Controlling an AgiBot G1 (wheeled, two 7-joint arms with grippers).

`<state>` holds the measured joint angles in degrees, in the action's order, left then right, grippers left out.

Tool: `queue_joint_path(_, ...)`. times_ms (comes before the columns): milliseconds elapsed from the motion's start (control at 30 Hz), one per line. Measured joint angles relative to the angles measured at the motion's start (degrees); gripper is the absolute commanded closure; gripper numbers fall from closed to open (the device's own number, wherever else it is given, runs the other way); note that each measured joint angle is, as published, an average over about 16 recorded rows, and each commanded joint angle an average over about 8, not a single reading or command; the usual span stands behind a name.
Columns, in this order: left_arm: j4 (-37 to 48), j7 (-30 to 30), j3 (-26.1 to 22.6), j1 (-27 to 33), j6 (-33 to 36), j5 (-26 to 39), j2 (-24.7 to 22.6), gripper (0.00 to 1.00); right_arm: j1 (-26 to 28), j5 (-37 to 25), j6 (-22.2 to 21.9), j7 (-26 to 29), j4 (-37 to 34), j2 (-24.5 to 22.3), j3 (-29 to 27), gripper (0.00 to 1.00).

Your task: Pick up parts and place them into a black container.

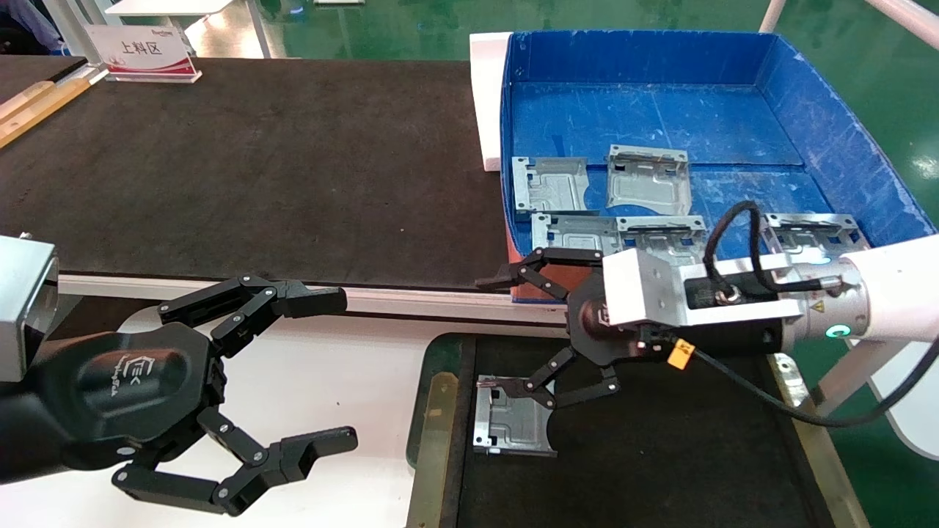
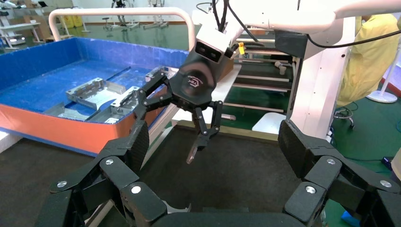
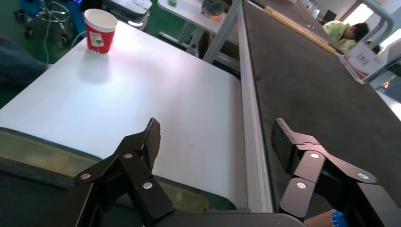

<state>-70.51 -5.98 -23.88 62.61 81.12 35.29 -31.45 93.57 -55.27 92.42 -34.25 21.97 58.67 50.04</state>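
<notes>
My right end effector hangs wide apart, clamping nothing, over the black tray's far-left corner. One plate lies flat there, prob. just released. Next: lift straight up, then swing to 1 o'clock for the plates in the blue box. Left end effector idles apart at 8 o'clock.

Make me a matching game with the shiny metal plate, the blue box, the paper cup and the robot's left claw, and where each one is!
Things:
1. part
2. blue box
3. red paper cup
4. left gripper

Places:
A. on the white table
B. open over the white table, holding nothing
C. on the floor of the black container
D. holding five more metal plates

Pairs: 1-C, 2-D, 3-A, 4-B
</notes>
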Motion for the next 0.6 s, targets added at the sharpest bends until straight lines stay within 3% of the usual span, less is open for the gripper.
queue_joint_path(600, 0.01, 0.0, 0.0, 0.0, -0.01, 0.0, 0.0, 0.0, -4.05, 2.63, -0.89, 6.63, 7.63, -3.55, -4.44, 0.0)
